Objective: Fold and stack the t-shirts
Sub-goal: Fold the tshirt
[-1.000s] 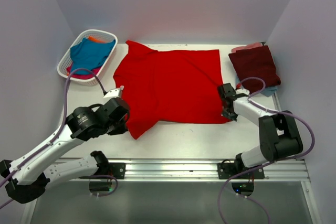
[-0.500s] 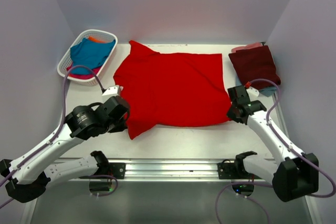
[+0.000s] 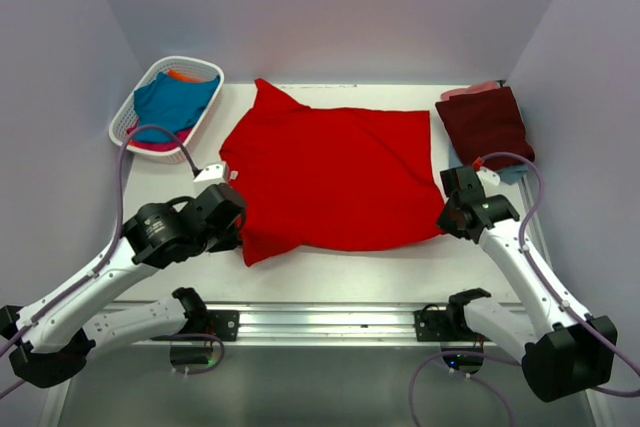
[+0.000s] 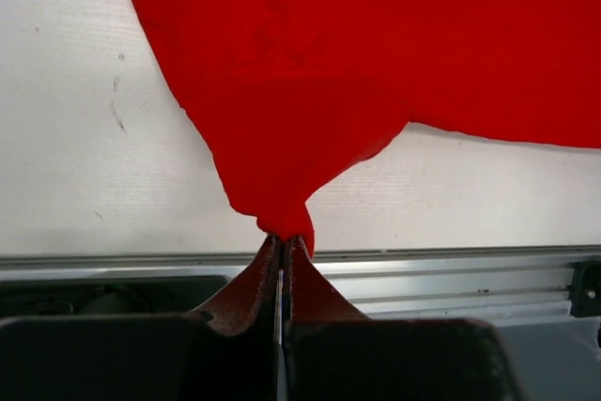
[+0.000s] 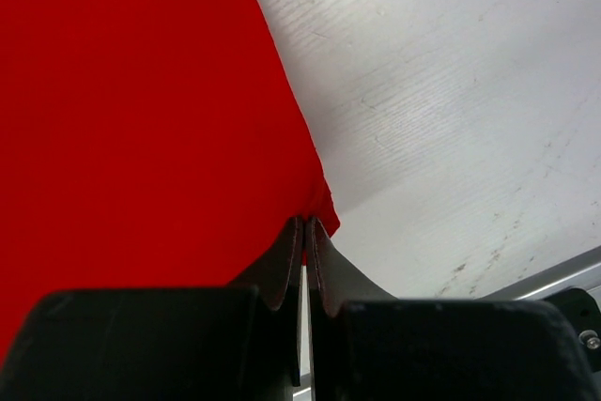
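**Top external view.** The red t-shirt (image 3: 330,182) lies spread across the middle of the table (image 3: 350,269), collar end toward the left edge and hem toward the right edge. It is mostly flat, with light creases near the hem. The left gripper (image 3: 238,239) sits at the shirt's near-left corner and the right gripper (image 3: 443,219) at its near-right corner. Judgement: a hold at both near corners suits drawing the cloth taut and square before a fold; no fold is made in this shirt yet. A folded maroon t-shirt (image 3: 485,125) rests at the far-right corner on top of paler cloth, presumably the stack under construction. A teal t-shirt (image 3: 170,102) and other coloured cloth wait in the white basket (image 3: 128,119) at the far-left corner.

**Left wrist view.** The fingers (image 4: 252,281) are pressed together on a pinched point of red cloth. The fabric fans out from that pinch over the table, so the corner appears to be under pull. The metal rail (image 4: 451,274) along the near edge is visible below.

**Right wrist view.** The fingers (image 5: 282,265) are likewise closed tight on the very tip of the hem corner. The shirt's edge runs straight away from the grip. Risk noted: both holds take little cloth, and a sharp tug could slip a corner free.
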Robot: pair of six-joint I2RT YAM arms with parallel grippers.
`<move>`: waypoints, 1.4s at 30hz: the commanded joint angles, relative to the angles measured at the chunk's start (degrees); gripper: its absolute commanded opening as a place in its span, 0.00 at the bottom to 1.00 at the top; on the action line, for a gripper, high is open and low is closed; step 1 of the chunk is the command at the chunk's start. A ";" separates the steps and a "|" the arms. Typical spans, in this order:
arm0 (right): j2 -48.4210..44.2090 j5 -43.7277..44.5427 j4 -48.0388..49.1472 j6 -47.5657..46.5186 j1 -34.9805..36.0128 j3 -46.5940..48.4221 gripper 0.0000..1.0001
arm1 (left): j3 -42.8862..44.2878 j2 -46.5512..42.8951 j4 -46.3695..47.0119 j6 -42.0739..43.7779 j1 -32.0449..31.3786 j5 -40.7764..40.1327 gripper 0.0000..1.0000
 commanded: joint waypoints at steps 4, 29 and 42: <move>6.12 -0.56 8.82 -1.19 -0.07 -0.08 0.00 | -8.30 2.01 12.50 6.14 -0.15 -7.55 0.00; 30.21 4.81 22.45 -4.27 -5.07 10.55 0.00 | -6.13 23.72 45.39 30.32 25.69 -3.51 0.00; 34.34 2.70 24.47 -4.36 -6.22 14.60 0.00 | 3.71 30.49 44.25 32.51 25.95 -6.68 0.00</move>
